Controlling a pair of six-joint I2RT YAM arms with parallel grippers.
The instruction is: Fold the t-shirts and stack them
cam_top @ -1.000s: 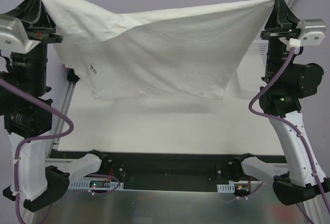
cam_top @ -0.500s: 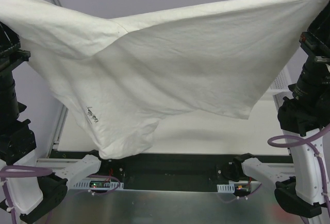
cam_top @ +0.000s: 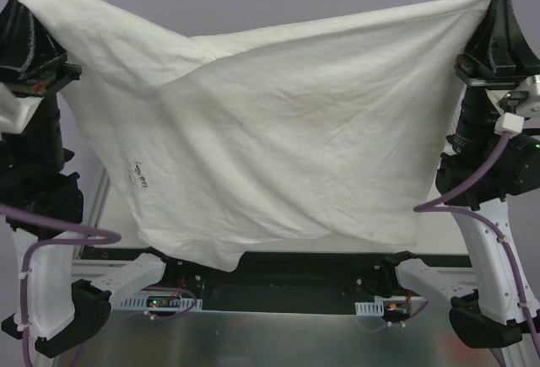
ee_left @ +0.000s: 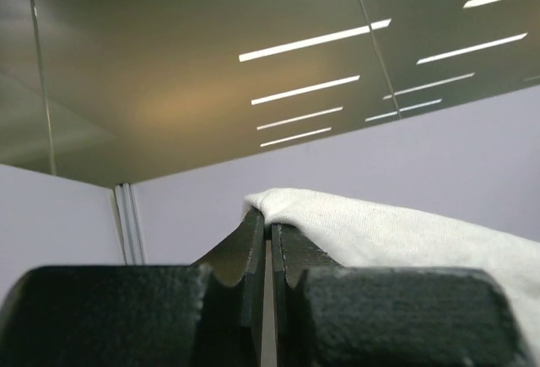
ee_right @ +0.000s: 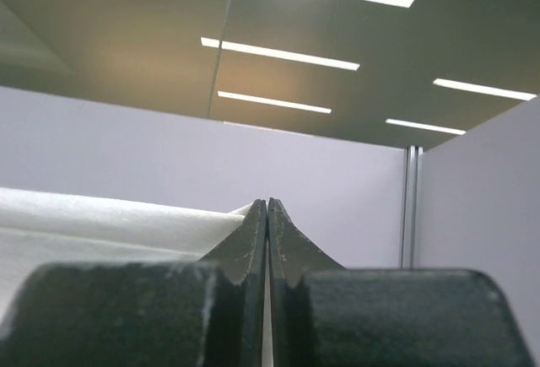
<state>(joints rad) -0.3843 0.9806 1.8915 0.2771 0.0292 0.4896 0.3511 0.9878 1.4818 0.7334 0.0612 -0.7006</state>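
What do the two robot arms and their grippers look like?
The left arm and the right arm have white lower shells and black upper parts. A purple cable loops along each. The left gripper and the right gripper each have two black tapered fingers.

Both arms were built alike, with black motor housings and joints above and smooth white shells on the lower links. The left arm (cam_top: 38, 173) filled the left edge of the overhead view, and the right arm (cam_top: 489, 173) filled the right edge. A purple cable (cam_top: 93, 232) looped off the left arm and ran down along its white shell. A second purple cable (cam_top: 462, 190) curved away from a white plug (cam_top: 507, 121) on the right arm. In the wrist views, the left hand (ee_left: 269, 222) and the right hand (ee_right: 267, 207) each showed two black, tapering fingers with a rough matt finish. Rounded black bases (cam_top: 78, 315) closed off the bottom corners.
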